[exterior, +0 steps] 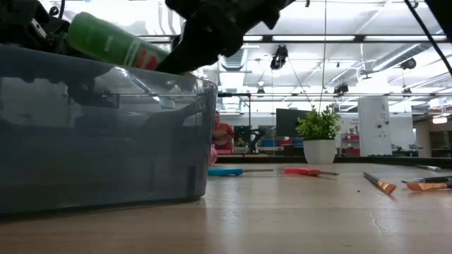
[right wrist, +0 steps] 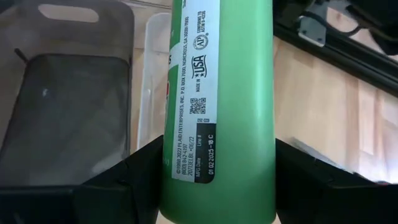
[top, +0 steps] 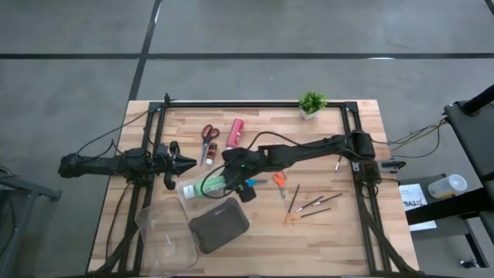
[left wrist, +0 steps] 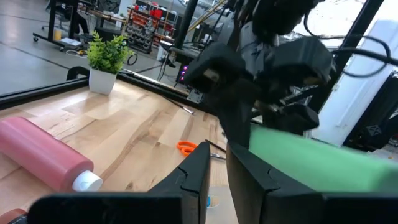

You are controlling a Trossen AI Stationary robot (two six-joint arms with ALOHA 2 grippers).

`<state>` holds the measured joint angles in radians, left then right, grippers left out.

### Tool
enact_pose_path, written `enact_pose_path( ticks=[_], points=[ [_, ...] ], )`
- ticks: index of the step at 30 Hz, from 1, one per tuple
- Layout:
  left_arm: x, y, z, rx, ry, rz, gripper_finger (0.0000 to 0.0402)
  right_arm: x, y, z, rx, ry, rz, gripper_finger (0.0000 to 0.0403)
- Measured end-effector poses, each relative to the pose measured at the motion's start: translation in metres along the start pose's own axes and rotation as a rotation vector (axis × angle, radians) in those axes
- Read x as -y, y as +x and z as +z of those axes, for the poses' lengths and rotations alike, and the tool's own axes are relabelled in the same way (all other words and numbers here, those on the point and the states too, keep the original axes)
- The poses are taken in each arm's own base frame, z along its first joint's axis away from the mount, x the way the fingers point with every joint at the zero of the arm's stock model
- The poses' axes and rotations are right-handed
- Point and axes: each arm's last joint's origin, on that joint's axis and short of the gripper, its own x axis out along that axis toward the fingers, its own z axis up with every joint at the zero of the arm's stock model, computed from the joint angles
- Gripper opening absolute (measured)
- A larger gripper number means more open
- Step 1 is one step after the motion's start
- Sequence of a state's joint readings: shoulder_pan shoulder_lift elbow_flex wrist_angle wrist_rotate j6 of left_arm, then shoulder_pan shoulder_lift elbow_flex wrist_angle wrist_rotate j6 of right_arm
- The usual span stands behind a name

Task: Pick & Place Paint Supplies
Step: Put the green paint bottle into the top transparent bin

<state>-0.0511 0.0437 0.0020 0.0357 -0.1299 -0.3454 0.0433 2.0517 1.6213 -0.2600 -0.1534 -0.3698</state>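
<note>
My right gripper reaches across the table's middle and is shut on the green paint tube. In the low view this tube hangs tilted over the clear box. My left gripper waits at the table's left, shut, pointing toward the tube. The red tube, the small dark red bottle and the red scissors lie flat at the far middle. The blue scissors, the orange scissors and the brushes lie right of the gripper. My right gripper pinches the green tube between its two fingers, one on each side of the body, toward the end away from the white cap. The fingers lie across the tube. The tube is lifted clear, tilted, cap end toward the table's left.
A clear plastic box and a dark grey case sit at the near left-middle. A small potted plant stands at the far edge. Black frame rails run along both sides of the table.
</note>
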Motion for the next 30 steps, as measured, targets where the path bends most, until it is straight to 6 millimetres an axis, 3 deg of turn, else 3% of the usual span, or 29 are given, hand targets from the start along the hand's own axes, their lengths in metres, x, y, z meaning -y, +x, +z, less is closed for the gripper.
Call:
enact_pose_path(
  ticks=[15, 30],
  points=[
    [0.0, 0.0, 0.0, 0.0, 0.0, 0.0, 0.0062, 0.006, 0.057, -0.01, -0.104, 0.029, 0.044, 0.0228],
    [0.0, 0.001, -0.001, -0.011, 0.002, 0.005, 0.0062, 0.008, 0.069, -0.01, -0.169, 0.07, 0.066, 0.0228]
  ],
)
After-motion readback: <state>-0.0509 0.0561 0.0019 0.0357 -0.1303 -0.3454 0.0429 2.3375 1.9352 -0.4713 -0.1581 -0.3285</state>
